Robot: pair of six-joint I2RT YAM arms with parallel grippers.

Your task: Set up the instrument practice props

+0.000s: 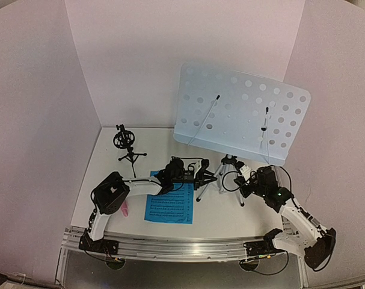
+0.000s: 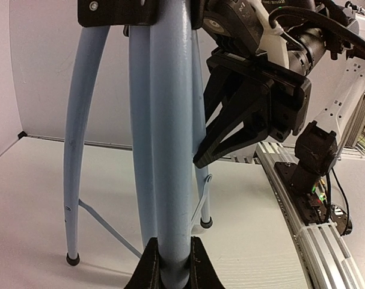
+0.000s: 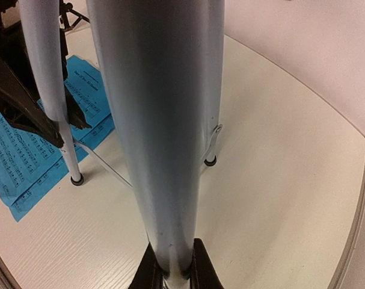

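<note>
The silver tripod music stand [image 1: 221, 176] stands mid-table, its perforated pale desk [image 1: 242, 114] tilted above. My left gripper [image 1: 203, 178] comes at the tripod from the left. In the left wrist view it [image 2: 173, 265] is shut on one stand leg [image 2: 170, 150]. My right gripper [image 1: 245, 180] comes from the right and is shut [image 3: 173, 265] on another leg [image 3: 158, 120]. Blue sheet-music pages [image 1: 169, 205] lie flat under the left arm, also seen in the right wrist view [image 3: 26, 156]. The pink microphone [image 1: 125, 209] lies by the left arm's elbow. The black mic mount [image 1: 127, 144] stands at the back left.
White walls enclose the table on three sides. An aluminium rail [image 1: 182, 247] carrying both arm bases runs along the near edge. The stand's other rubber-tipped feet [image 3: 77, 179] rest on the table beside the blue pages.
</note>
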